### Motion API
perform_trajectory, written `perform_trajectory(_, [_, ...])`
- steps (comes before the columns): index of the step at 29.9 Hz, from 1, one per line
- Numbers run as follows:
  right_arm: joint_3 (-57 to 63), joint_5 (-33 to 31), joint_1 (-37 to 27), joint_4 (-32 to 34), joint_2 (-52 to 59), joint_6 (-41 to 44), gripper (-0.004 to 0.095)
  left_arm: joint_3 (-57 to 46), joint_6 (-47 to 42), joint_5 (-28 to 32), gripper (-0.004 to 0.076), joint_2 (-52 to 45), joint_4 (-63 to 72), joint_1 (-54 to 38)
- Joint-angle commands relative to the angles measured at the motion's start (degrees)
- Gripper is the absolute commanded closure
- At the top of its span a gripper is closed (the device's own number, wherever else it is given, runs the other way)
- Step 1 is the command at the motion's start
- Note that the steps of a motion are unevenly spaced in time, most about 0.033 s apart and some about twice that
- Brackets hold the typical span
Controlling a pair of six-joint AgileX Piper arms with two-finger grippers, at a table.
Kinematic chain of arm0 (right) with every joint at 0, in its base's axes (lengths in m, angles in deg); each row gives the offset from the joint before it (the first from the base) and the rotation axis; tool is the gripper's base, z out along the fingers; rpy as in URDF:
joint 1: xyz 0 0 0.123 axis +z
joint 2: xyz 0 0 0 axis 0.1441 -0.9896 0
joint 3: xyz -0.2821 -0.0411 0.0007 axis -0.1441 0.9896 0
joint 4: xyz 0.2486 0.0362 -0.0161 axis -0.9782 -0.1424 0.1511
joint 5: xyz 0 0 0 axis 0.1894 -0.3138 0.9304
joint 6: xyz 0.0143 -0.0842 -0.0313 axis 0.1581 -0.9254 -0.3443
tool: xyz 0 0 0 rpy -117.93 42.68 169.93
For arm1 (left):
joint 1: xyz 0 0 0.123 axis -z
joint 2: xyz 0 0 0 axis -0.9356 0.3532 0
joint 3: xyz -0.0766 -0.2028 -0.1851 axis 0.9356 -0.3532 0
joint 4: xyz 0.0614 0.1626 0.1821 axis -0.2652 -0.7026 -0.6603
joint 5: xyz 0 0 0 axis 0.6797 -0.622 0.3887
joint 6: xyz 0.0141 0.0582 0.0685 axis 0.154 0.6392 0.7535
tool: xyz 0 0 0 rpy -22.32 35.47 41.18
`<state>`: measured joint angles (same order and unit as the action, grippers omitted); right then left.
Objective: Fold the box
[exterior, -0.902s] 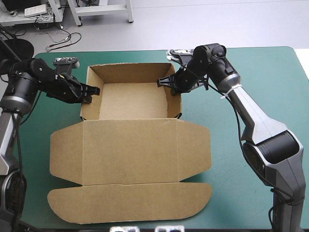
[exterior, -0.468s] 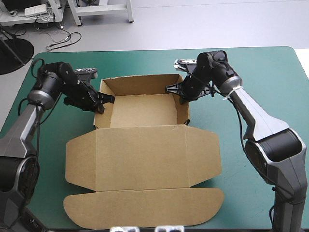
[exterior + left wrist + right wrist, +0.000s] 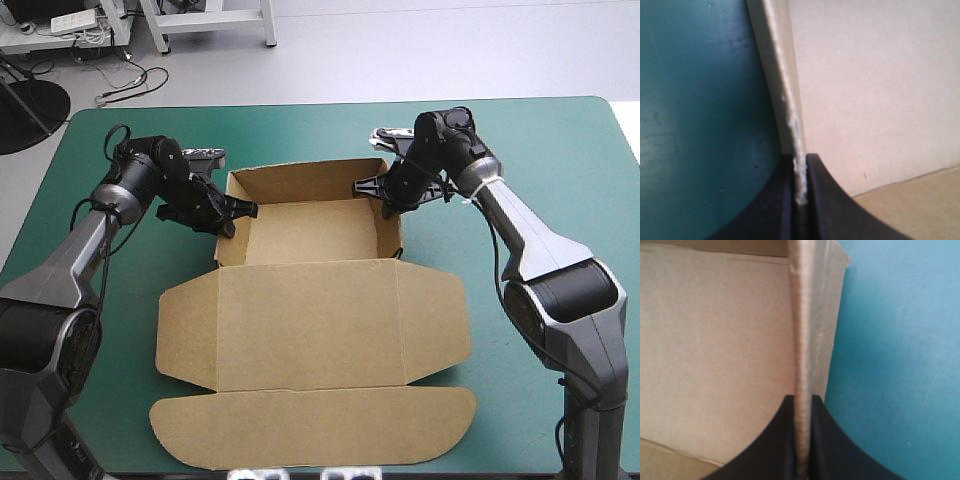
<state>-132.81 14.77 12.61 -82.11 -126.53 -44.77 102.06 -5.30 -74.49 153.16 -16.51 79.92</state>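
The left gripper (image 3: 236,211) came in from the table's (image 3: 120,330) left side. Its fingers were pressed together on the left wall (image 3: 226,232) of the box (image 3: 310,300), pinching the board's top edge, one finger inside and one outside.

The box was brown and lay mid-table on the teal-green cover. Its tray (image 3: 300,228) stood open toward the far side, with the long axis running left to right between the two grippers. The lid (image 3: 310,320) lay flat on the near side of the tray, and one long flap (image 3: 310,425) reached almost to the near edge.

The right gripper (image 3: 376,188) came from the right and was pinching the right wall (image 3: 391,222) near its far corner in the same way.

The lid seemed to be the part that mattered next. It lay nearer the robot than both grippers, and neither gripper looked closer to it.

Counted: one box, one tray, one lid, one long flap and two grippers, each holding one wall.
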Motion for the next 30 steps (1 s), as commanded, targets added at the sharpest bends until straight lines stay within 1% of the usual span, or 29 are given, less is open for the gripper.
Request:
perform_trajectory(1, [-1.61,1.51,0.07,-3.13,1.82,-1.27,0.0923,1.32,0.42,0.17,0.0733,-1.35,1.28,0.44])
perform_trajectory(5, [-1.61,1.0,0.07,-1.93,0.94,-1.86,0.092,1.32,0.83,-0.16,0.0732,-0.5,1.41,0.44])
perform_trajectory(7, [-1.61,0.57,0.07,-0.81,0.94,-2.99,0.0892,1.32,0.83,-0.5,0.0728,-0.1,1.4,0.44])
perform_trajectory(9, [-1.61,-0.53,0.07,0.46,0.94,-2.99,0.0813,1.32,0.83,-1.11,0.0708,0.29,1.4,0.44])
perform_trajectory(11, [-1.61,-0.68,0.07,1.38,0.94,-2.99,0.0723,1.32,1.15,-1.81,0.0671,0.43,1.4,0.44])
perform_trajectory(12, [-1.61,-0.68,0.07,1.47,0.94,-2.99,0.0647,1.32,1.61,-2.31,0.0644,0.56,1.4,0.44])
perform_trajectory(14, [-1.91,-0.68,0.07,1.6,0.94,-2.99,0.0554,1.32,2.81,-2.84,0.0584,0.56,1.4,0.34])
perform_trajectory(16, [-2.61,-0.68,0.07,1.61,0.94,-2.99,0.0504,1.32,3.85,-2.82,0.0515,0.56,1.4,0.34])
perform_trajectory(20, [-4.9,-0.68,0.07,1.88,0.94,-2.99,0.0501,1.32,3.85,-2.26,0.0384,0.56,1.29,0.34])
perform_trajectory(22, [-6.09,-0.68,-0.03,2.43,1.05,-2.99,0.05,1.32,3.85,-1.78,0.0343,0.56,1.2,0.34])
perform_trajectory(24, [-7.33,-0.68,-0.03,3.65,1.05,-2.99,0.05,1.32,3.85,-1.11,0.0327,0.35,1.2,0.34])
perform_trajectory(30, [-9.13,-0.68,-0.03,4.89,1.05,-2.99,0.05,1.43,3.85,0.49,0.0328,0.13,1.2,0.23])
